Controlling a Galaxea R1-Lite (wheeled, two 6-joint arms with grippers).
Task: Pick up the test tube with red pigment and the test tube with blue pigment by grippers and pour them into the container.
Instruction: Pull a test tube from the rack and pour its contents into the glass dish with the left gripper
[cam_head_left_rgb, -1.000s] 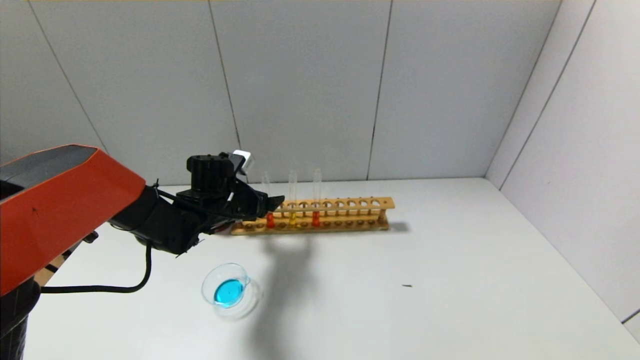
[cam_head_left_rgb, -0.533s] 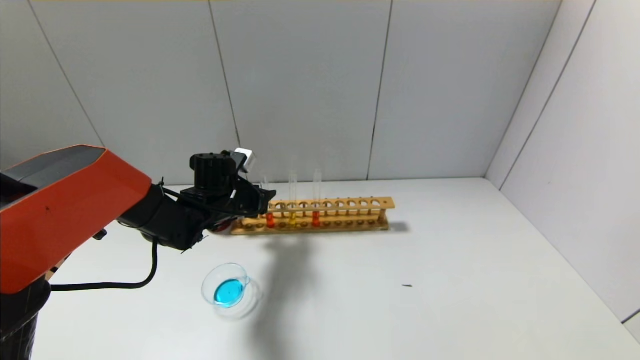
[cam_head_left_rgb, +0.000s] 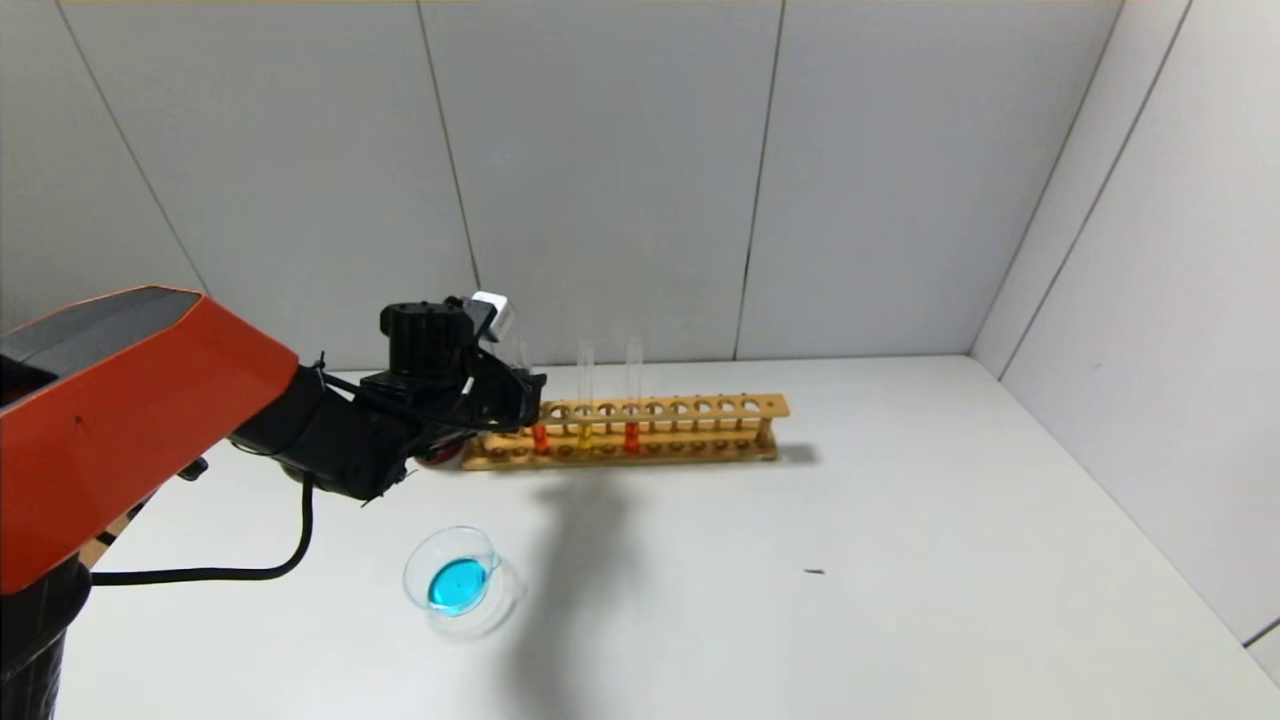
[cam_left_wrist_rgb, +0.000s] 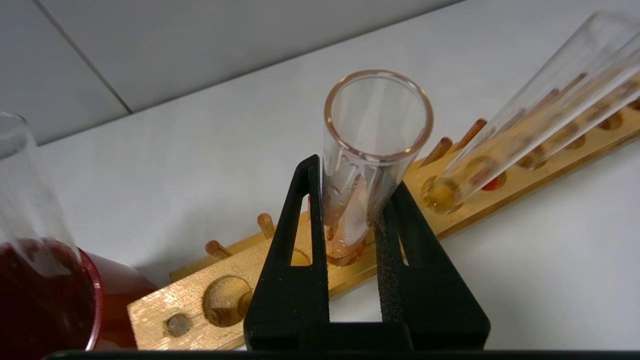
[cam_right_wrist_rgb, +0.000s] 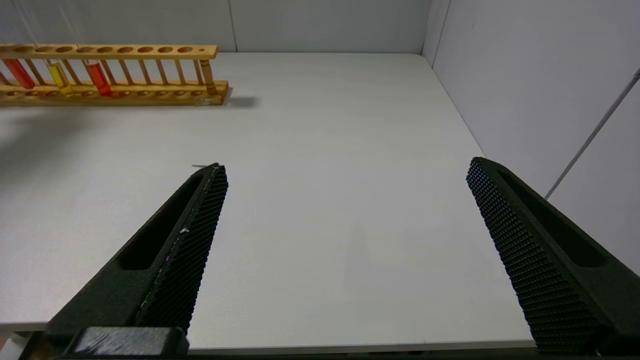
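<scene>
Left gripper (cam_left_wrist_rgb: 350, 220) clamped on slim clear glass test tube with red pigment (cam_left_wrist_rgb: 367, 165), bottom still seated in wooden rack (cam_left_wrist_rgb: 505, 192). Lift straight, upright (neighbouring tubes close). Right gripper (cam_right_wrist_rgb: 345, 200) parked, spread wide. Round clear-glass container (cam_head_left_rgb: 455, 580) near, already blue.

Head cam sits high, looking forward and down over the whole white surface (cam_head_left_rgb: 800, 600). Left wrist cam peers along its fingers (cam_left_wrist_rgb: 300, 250), super close to the wooden rack (cam_left_wrist_rgb: 500, 195) just past the tips. Right wrist cam sits low, facing across the surface, same rack (cam_right_wrist_rgb: 115, 92) far beyond its fingers (cam_right_wrist_rgb: 200, 210).
</scene>
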